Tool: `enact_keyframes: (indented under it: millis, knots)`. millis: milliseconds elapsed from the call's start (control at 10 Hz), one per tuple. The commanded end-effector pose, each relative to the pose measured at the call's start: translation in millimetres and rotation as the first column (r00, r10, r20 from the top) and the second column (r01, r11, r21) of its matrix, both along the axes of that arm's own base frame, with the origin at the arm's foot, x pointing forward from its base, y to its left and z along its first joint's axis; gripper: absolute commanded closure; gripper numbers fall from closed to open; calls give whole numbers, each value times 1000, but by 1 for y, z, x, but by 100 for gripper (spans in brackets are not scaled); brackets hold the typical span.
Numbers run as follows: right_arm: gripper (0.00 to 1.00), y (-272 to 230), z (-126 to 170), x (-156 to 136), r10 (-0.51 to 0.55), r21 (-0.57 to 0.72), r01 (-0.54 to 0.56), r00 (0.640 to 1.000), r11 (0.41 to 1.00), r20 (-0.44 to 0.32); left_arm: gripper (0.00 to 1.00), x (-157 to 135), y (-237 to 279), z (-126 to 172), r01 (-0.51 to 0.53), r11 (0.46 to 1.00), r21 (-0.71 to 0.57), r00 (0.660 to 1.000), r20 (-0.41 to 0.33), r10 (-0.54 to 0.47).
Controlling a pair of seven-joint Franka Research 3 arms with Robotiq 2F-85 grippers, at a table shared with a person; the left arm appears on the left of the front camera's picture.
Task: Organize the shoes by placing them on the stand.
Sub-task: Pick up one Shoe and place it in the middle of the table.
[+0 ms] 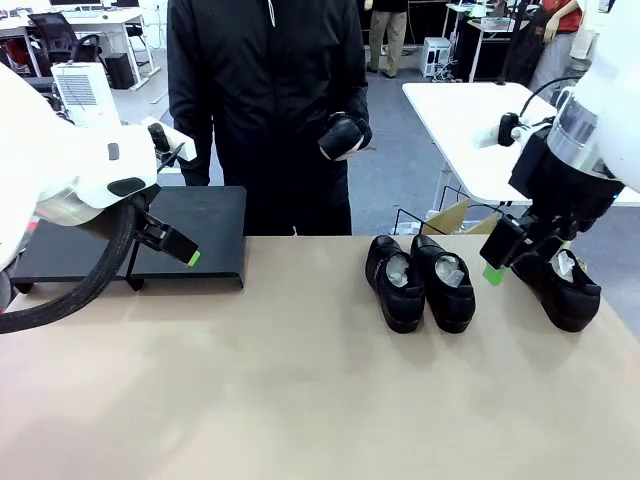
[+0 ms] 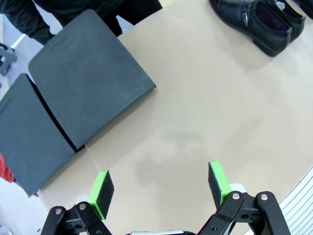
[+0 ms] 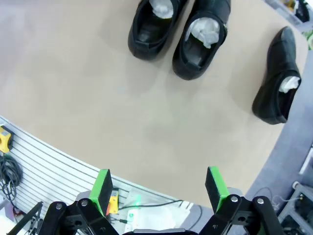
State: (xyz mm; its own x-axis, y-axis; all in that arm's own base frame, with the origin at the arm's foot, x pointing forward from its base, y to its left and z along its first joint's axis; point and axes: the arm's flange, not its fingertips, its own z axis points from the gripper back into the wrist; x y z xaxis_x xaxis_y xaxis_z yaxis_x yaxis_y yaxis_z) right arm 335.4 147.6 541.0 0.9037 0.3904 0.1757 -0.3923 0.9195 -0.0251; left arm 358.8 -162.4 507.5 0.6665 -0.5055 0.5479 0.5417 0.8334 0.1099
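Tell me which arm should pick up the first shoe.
Right. The right gripper hangs open beside the lone shoe; the left gripper is over by the stand, far from it.

Shells: the glossy white, rounded left arm [image 1: 80, 165] carries a dark grey oval inset [image 1: 126, 187]. A thick black ribbed cable [image 1: 118, 245] loops beneath it. The glossy white right arm [image 1: 620, 70] ends in a silver ring [image 1: 577, 130] over a black wrist block [image 1: 560, 178].

The left pincer [image 2: 159, 188] and right pincer [image 3: 159, 188] are alike: black linkage fingers, silver pivot screws, bright green rectangular pads.
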Motion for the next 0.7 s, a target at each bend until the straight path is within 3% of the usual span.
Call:
enact_keyframes:
  millis: [0,100,600]
  knots:
    - [0,-6,-1,4,-13,25,12,999,1000,36,0,2,1,0,0,1000,-19,1000,3,0]
    - [0,0,0,0,0,0,0,1000,1000,0,0,2,1,0,0,1000,-19,1000,3,0]
    - [0,-3,2,-2,-24,-2,24,1000,1000,-4,0,2,1,0,0,1000,-19,1000,3,0]
